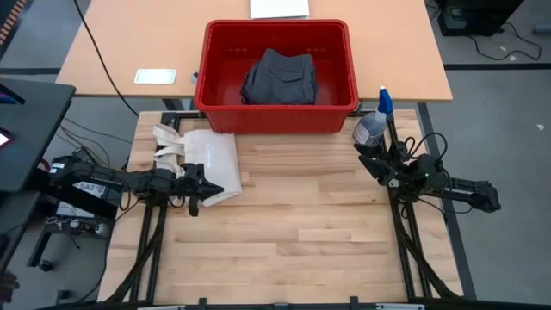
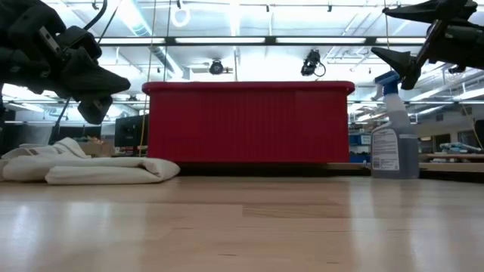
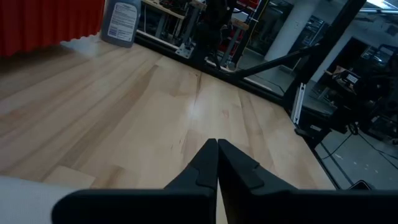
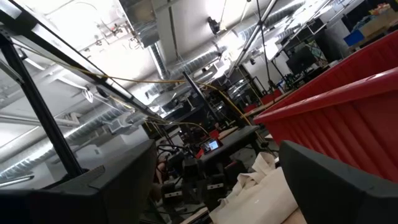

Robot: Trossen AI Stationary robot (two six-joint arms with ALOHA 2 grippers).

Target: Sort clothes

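Shorts (image 1: 279, 77), dark grey, lay folded inside the red basket (image 1: 215, 82) at the counter's (image 1: 293, 232) twelve o'clock. Left claw (image 1: 196, 191), pinched closed, hovered at nine; right claw (image 1: 372, 159), spread wide, at three.

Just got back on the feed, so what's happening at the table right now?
The dark grey shorts lie inside the red basket at the back of the table. The left end effector is shut and hovers empty above the edge of the cream tote bag on the wood table. The right end effector is open, raised at the right side beside the spray bottle, holding nothing.
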